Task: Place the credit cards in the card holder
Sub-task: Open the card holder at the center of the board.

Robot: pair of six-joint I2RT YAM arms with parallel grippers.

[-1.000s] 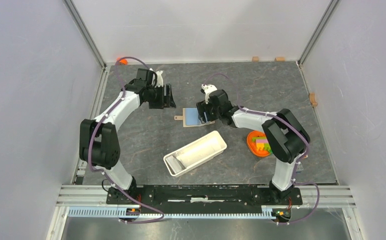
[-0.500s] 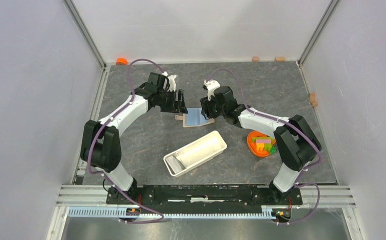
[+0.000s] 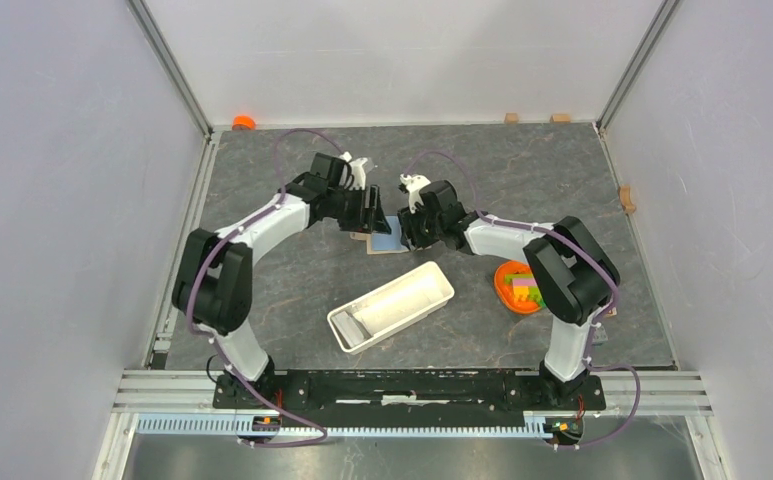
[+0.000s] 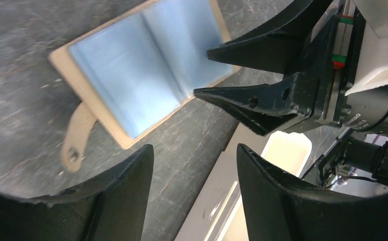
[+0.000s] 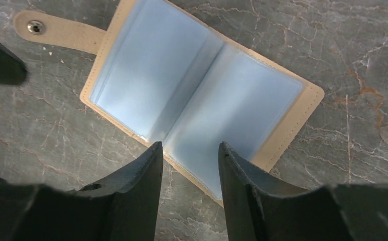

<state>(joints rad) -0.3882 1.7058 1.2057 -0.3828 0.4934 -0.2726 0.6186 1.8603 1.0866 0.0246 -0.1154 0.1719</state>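
Observation:
The card holder (image 3: 387,236) is a tan booklet with pale blue plastic sleeves and a snap strap. It lies open and flat on the table, and also shows in the left wrist view (image 4: 141,75) and the right wrist view (image 5: 197,95). No black credit cards show in any view. My left gripper (image 3: 373,214) is open and empty, just left of the holder, its jaws over bare table (image 4: 194,150). My right gripper (image 3: 409,228) is partly closed, its jaws (image 5: 190,145) over the holder's near edge. Its black fingers (image 4: 252,95) show in the left wrist view.
A long white tray (image 3: 442,283) lies slantwise in front of the card holder; its end shows in the left wrist view (image 4: 287,145). An orange bowl (image 3: 508,292) of coloured blocks stands to the right. Grey walls enclose the table.
My left gripper has moved right to the card holder's left edge. My right gripper stayed over the holder, shifting only slightly.

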